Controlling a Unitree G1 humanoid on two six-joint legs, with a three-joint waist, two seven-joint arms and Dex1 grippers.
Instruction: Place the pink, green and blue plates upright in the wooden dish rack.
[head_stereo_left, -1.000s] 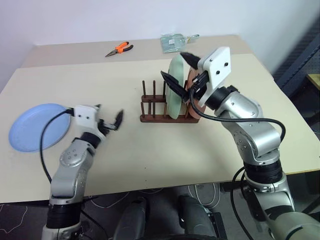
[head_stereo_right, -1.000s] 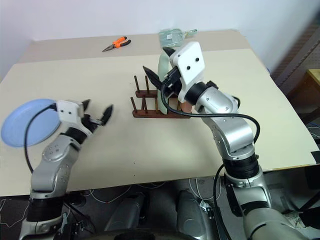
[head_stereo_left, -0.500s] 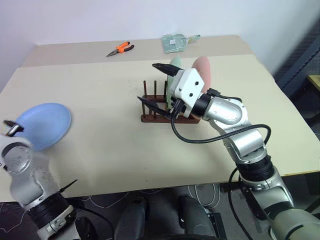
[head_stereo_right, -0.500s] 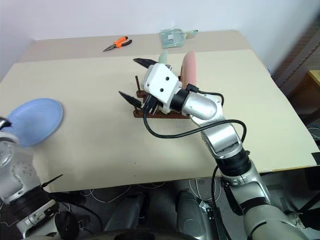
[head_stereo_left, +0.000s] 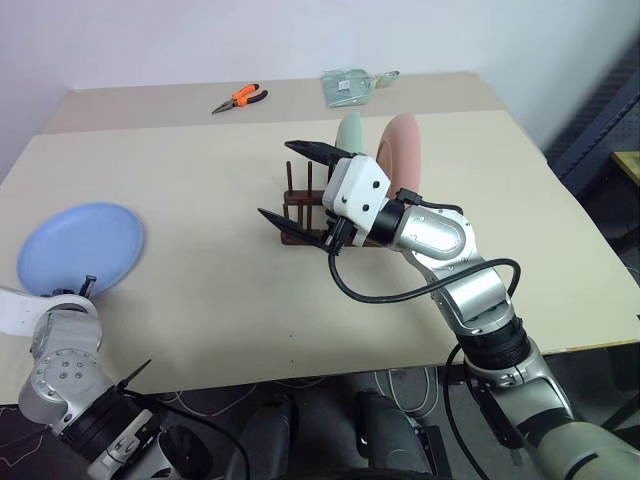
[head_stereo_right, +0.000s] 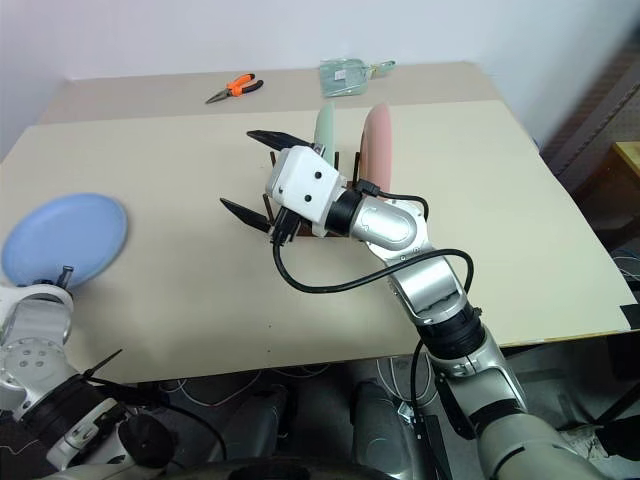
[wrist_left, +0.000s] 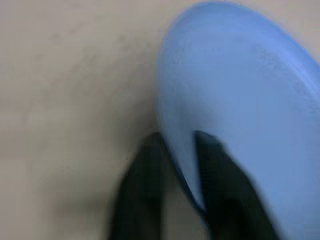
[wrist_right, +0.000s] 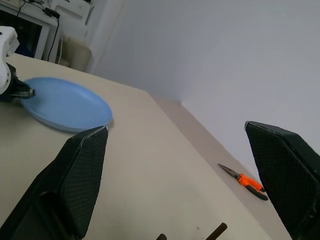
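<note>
The blue plate (head_stereo_left: 80, 248) lies flat on the table at the far left. My left gripper (head_stereo_left: 86, 288) is at its near rim; in the left wrist view one black finger (wrist_left: 142, 195) lies outside the rim and the other over the blue plate (wrist_left: 240, 100), shut on the edge. The green plate (head_stereo_left: 350, 130) and the pink plate (head_stereo_left: 405, 150) stand upright in the wooden dish rack (head_stereo_left: 297, 237) at mid-table. My right gripper (head_stereo_left: 278, 182) hangs open in the air just left of the rack, holding nothing.
Orange-handled pliers (head_stereo_left: 238, 97) and a clear plastic dustpan (head_stereo_left: 350, 83) lie on the far table strip. Bare tabletop stretches between the blue plate and the rack. The table's near edge runs just in front of my left arm.
My left arm has swung out to the left and its gripper has closed on the blue plate's near rim. My right gripper has drifted left, off the racked plates, and stays open.
</note>
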